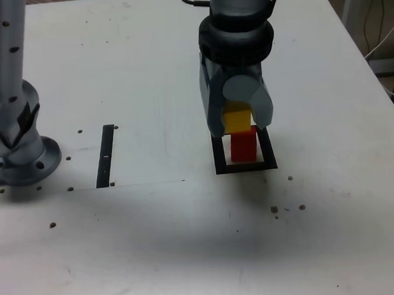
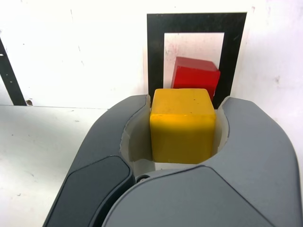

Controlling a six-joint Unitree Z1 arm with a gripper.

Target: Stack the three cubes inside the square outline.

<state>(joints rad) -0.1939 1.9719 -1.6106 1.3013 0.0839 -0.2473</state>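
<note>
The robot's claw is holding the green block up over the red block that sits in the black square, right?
Not quite: the block in the gripper is yellow, not green. The wrist view shows the yellow cube clamped between the jaws, and the exterior view agrees. The rest is right: it is held over the red cube sitting inside the black square outline.

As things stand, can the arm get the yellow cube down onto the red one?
Probably yes. The jaws are shut on the yellow cube, held just above the red cube in the square outline. Nothing lies between them; the red cube's top looks bare.
</note>
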